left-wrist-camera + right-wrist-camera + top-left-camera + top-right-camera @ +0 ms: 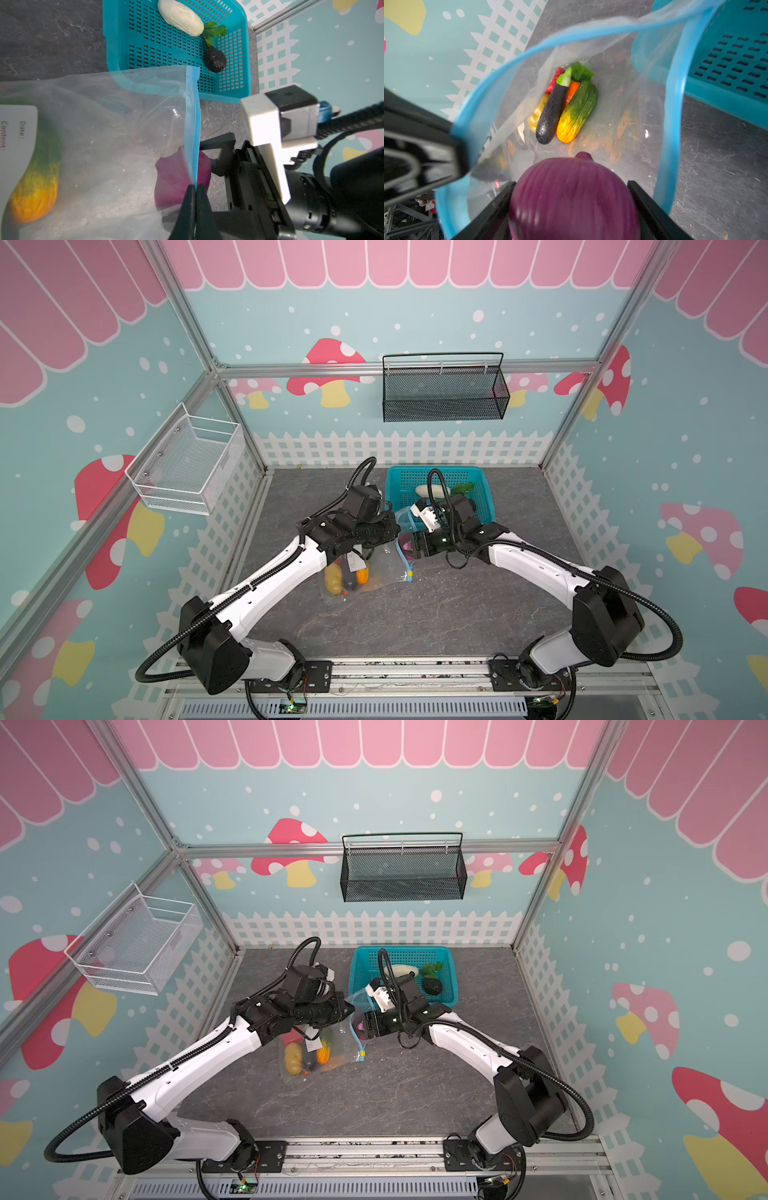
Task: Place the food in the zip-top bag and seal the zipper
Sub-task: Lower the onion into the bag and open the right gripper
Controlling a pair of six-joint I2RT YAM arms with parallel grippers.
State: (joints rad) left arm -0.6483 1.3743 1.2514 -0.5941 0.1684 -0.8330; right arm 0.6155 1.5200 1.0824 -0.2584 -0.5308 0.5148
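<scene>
The clear zip-top bag (pixel 116 124) lies on the grey table with its mouth held wide. My left gripper (pixel 195 187) is shut on the blue zipper (pixel 193 116) strip at the upper lip. The zipper's yellow slider (pixel 410 573) sits at its near end. My right gripper (pixel 571 182) is shut on the purple onion (pixel 575 197), right at the bag's mouth. Deep inside the bag lie the eggplant (pixel 551 112), a green-yellow piece (pixel 578 112), the carrot (pixel 571 91), the potato (pixel 536 116) and a red piece (pixel 555 80).
The teal basket (pixel 112 41) stands just behind the bag, holding the white radish (pixel 179 17) with green leaves (pixel 215 31) and a dark lumpy piece (pixel 215 59). A black mesh rack (pixel 444 393) hangs on the back wall, a white wire basket (pixel 187 460) on the left wall.
</scene>
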